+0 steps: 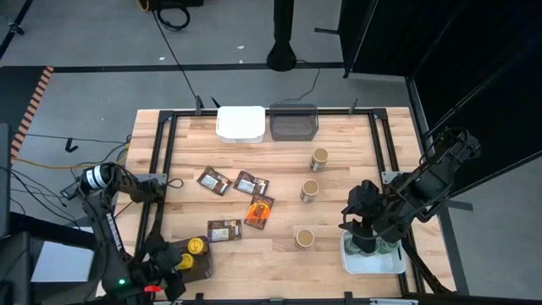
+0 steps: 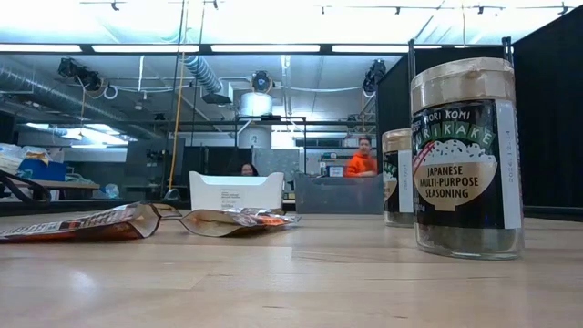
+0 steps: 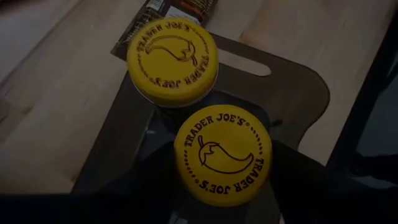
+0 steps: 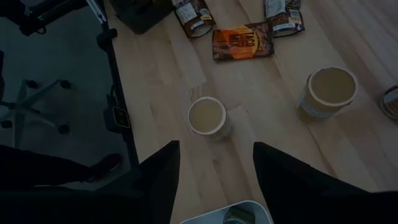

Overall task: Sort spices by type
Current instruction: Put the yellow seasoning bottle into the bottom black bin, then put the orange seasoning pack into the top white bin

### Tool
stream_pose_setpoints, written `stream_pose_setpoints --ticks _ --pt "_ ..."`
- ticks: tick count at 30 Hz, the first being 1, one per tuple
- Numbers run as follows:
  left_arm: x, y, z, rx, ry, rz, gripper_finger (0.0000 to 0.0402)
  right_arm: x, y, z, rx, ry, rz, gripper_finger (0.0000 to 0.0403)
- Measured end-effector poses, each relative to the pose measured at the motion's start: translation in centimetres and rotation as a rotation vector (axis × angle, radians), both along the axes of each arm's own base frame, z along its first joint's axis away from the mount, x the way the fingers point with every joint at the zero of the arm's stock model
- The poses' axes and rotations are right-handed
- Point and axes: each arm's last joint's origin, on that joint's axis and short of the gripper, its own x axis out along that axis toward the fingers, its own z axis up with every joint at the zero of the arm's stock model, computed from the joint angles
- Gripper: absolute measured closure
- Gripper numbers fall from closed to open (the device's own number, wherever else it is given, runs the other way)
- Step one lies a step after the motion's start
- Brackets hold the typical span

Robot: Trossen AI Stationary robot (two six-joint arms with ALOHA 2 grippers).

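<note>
Left tool (image 1: 174,269) above yellow-lid jar (image 3: 222,154), fingers hidden; right tool (image 4: 214,163) apart, empty.

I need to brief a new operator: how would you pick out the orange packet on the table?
Start at the loose group of flat packets on the wooden table, left of the three tan-lidded jars. The orange packet lies at the group's right end. Its neighbours are all brown with pale labels; it alone is bright orange.

high: straight down | low: table-level | 2 wrists: close, downward | shared: flat packets
</note>
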Motion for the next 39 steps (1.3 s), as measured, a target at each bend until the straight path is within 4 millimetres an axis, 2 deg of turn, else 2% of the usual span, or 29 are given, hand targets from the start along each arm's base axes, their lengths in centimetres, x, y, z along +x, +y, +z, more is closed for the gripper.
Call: stream_pose_setpoints --ticks 8,12,17,22,26,29,32,36,39 --pt "0.2 -0.5 1.0 -0.008 0.054 -0.06 0.0083 0.0 -0.1 0.0 -0.026 -0.017 -0.007 0.019" --pt "0.5 -0.7 2.0 -0.015 0.058 -0.071 0.0057 0.1 -0.1 0.1 -0.048 -0.03 -0.006 0.0191" --pt "1.0 -0.4 5.1 0.028 0.044 -0.055 0.0055 0.1 -0.1 0.1 -0.058 -0.031 0.003 0.0191" --pt "3.0 1.7 9.5 0.136 -0.05 -0.014 0.0056 0.1 -0.2 0.1 -0.083 -0.039 0.001 0.0191" --pt "5.8 5.1 11.3 0.219 -0.116 -0.015 0.0056 0.1 -0.6 0.0 -0.119 -0.036 -0.022 0.0192" --pt "8.4 8.0 11.8 0.346 -0.059 -0.045 0.0057 0.1 -0.9 -0.1 -0.135 -0.019 -0.033 0.0192" --pt "10.6 11.8 12.5 0.437 0.008 -0.058 0.0057 0.1 -1.2 -0.2 -0.152 0.0 -0.038 0.0192" --pt "12.8 16.4 11.5 0.527 0.143 -0.028 0.0057 0.0 -1.4 -0.3 -0.175 0.016 -0.026 0.0192" --pt "13.1 19.7 10.8 0.497 0.144 0.061 0.0057 0.0 -1.4 -0.3 -0.181 0.02 -0.022 0.0192"
